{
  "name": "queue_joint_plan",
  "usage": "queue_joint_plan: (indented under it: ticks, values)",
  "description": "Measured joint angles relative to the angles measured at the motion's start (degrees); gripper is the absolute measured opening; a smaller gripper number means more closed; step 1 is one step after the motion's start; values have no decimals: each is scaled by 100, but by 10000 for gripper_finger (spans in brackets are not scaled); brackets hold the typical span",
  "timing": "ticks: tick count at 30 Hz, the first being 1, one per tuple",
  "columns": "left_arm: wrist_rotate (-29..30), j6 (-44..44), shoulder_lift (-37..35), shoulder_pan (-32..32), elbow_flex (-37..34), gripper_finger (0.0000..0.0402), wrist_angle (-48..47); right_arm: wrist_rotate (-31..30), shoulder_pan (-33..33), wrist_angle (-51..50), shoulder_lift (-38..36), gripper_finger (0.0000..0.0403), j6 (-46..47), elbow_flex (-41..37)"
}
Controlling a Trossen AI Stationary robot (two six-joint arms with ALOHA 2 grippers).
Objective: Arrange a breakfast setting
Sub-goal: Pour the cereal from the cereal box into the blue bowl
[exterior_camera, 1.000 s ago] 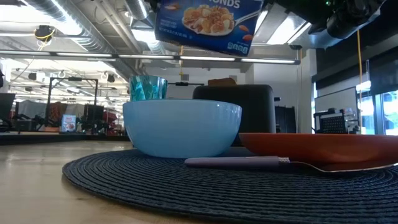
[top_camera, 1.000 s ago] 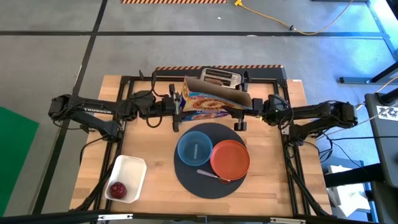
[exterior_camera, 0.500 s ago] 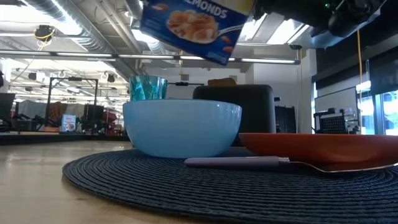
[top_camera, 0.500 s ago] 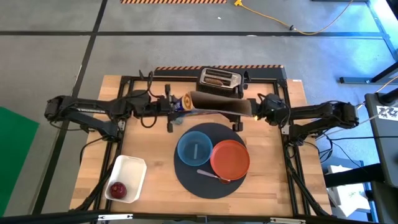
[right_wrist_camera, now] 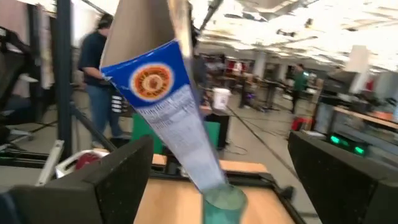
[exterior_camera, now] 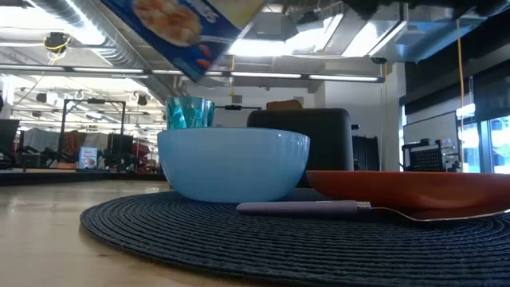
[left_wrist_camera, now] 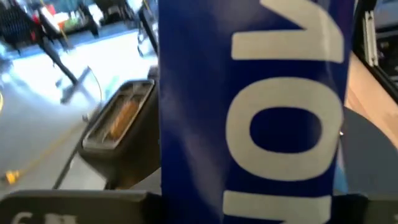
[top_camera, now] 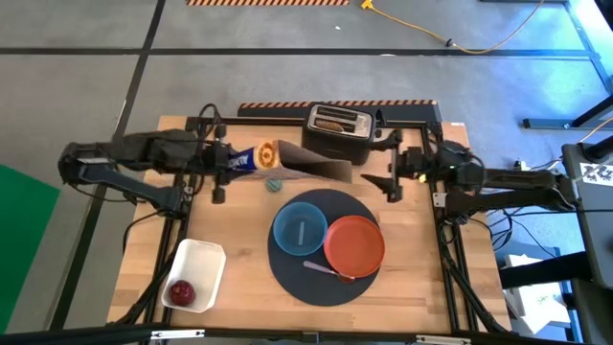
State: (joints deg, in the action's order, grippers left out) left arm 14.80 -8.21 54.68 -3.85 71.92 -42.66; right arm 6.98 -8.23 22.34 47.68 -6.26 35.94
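the round dark mat (top_camera: 321, 251) lies at the desk (top_camera: 239, 278) middle-front. on it the blue bowl (top_camera: 300, 228) and the orange-red plate (top_camera: 354, 243) stand side by side, touching or nearly so, w/ the metal spoon (top_camera: 326, 269) in front of them on the mat. the small greenish glass (top_camera: 274, 182) stands behind the mat, near the box. the red apple (top_camera: 180, 291) is in the white tub (top_camera: 196, 275) at the front-left corner. a toast slice (top_camera: 333, 122) sits in the toaster (top_camera: 338, 130) at the back.

the high view shows the left gripper (top_camera: 233, 163) holding a blue cereal box (top_camera: 287, 163) by one end, tilted over the glass; the fingers are clamped on the box. the right gripper (top_camera: 393, 177) is apart from the box, fingers spread wide, holding nothing.

the low view shows only a box corner (exterior_camera: 183, 32) above the bowl (exterior_camera: 233, 163), the glass (exterior_camera: 190, 112) behind it, the plate (exterior_camera: 414, 190) and the spoon (exterior_camera: 351, 209); no gripper. the left wrist view is mostly blocked by the box (left_wrist_camera: 249, 106), w/ the toaster (left_wrist_camera: 121, 134) beside. the right wrist view sees the box (right_wrist_camera: 171, 106) above the glass (right_wrist_camera: 224, 202), and people in the room behind.
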Motion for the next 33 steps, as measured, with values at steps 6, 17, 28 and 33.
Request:
queue_joint_plan:
  ticks: [6, 17, 28, 33]
  values:
    - [79, 1439, 257, -407, 976, 120, -1981, -990, 0, -1040, -755, 363, 35, -2]
    - [-394, 3324, 569, -899, 968, 120, -3903, -1288, -4, -1594, -1058, 363, 44, -7]
    - [-421, 2571, 1116, -908, 968, 120, -4305, -1506, -4, -1601, -1062, 363, -20, -7]
    - [-390, 2122, 1350, -908, 968, 120, -4686, -1508, -4, -1611, -1044, 363, -22, -7]
